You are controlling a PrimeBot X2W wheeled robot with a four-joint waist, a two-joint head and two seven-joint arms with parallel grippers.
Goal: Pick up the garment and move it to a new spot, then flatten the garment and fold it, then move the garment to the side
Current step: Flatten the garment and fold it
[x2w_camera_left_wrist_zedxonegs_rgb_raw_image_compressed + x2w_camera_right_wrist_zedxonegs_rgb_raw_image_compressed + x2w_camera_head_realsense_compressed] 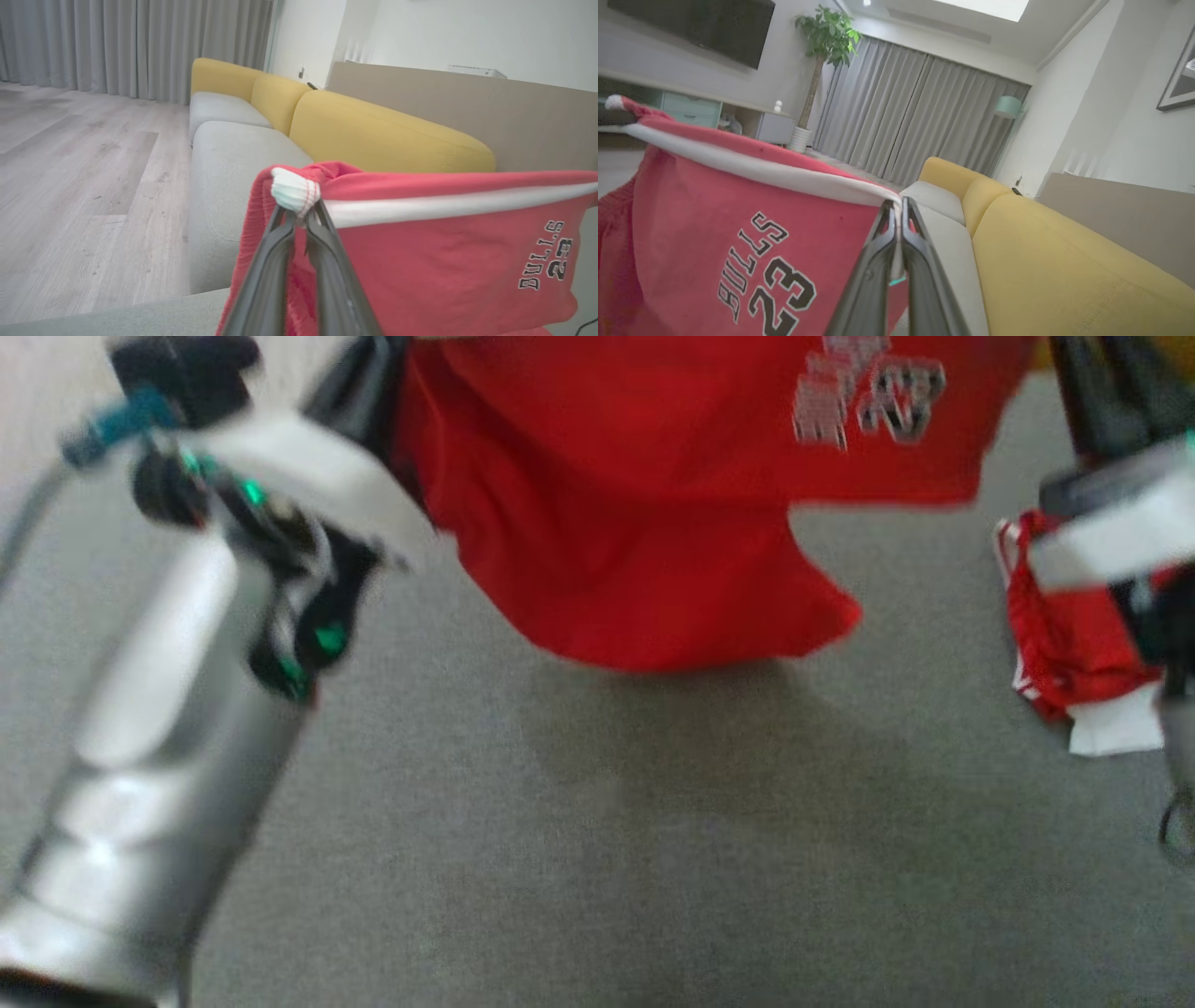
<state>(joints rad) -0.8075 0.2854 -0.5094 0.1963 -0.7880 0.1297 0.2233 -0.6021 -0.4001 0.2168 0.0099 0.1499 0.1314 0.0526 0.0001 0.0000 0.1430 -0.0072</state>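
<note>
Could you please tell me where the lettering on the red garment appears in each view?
Head view: lettering top right of centre on the garment, blurred.
Left wrist view: lower right.
Right wrist view: lower left.
Shared landmark: the yellow sofa back in both wrist views.

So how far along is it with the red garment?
Pickup looks done: the left tool and right tool are each shut on the white band of the red fabric garment with the BULLS 23 print, stretched between them. In hand: it hangs above the grey upholstered surface. Left: setting it down, flattening, folding, moving it aside.
</note>
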